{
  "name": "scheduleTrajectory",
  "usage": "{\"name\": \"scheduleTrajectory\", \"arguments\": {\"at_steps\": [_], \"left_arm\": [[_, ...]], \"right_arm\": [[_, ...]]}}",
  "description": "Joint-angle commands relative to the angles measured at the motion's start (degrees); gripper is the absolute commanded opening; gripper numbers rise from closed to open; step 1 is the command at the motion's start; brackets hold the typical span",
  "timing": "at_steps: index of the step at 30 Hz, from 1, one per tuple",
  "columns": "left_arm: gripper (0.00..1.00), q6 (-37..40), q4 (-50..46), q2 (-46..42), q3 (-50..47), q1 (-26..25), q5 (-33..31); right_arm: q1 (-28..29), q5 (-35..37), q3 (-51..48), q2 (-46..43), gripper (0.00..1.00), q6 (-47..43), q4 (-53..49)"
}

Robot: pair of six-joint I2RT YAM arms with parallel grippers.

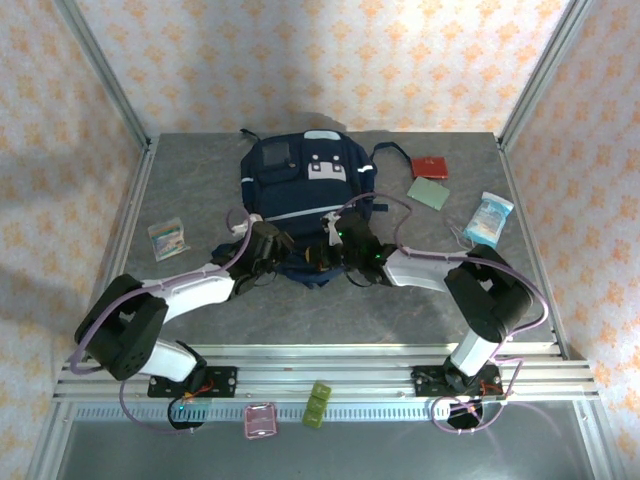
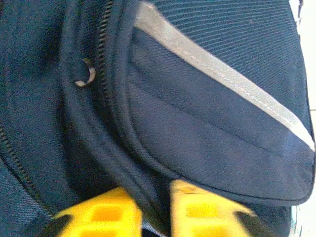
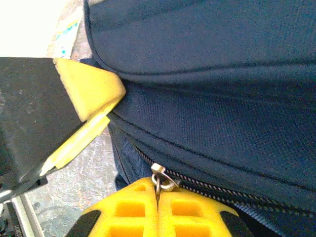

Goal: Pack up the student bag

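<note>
Pinching the navy-blue fabric student bag [image 1: 305, 180] at its seam, left pincer [image 2: 157, 202] clamped there, right pincer [image 3: 158, 197] clamped on silver metal zipper pull [image 3: 159, 174]

Overhead view is bright and even, with just a soft shadow on the wall behind the student bag [image 1: 305, 180] and a dim patch on the wall [image 1: 60, 150] left of it. Wrist shots are soft up close. Background beside the bag blows out pure white, and the yellow fingers [image 2: 106, 217] below it are blurry.
</note>
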Motion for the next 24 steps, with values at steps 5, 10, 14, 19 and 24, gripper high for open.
{"name": "scheduleTrajectory", "arguments": {"at_steps": [5,10,14,19,24], "left_arm": [[0.00,1.69,4.01,-1.87,-0.95,4.94,0.63],[0.00,5.46,2.00,-5.06,-1.67,9.14,2.81],[0.00,8.22,1.08,-5.67,-1.21,11.89,4.83],[0.00,12.19,-0.98,-4.27,2.12,13.97,5.36],[0.00,16.55,-4.76,-2.26,7.62,15.97,3.33]], "right_arm": [[-0.32,4.99,3.56,-0.53,0.00,-0.19,-9.57],[-4.59,10.42,3.46,-2.95,0.00,-1.54,-19.07],[-7.82,15.74,2.37,-4.47,0.00,-4.16,-23.02],[-8.79,16.90,1.98,-4.42,0.00,-5.32,-23.04],[-6.08,10.58,2.92,-3.61,0.00,-3.43,-17.38]]}}
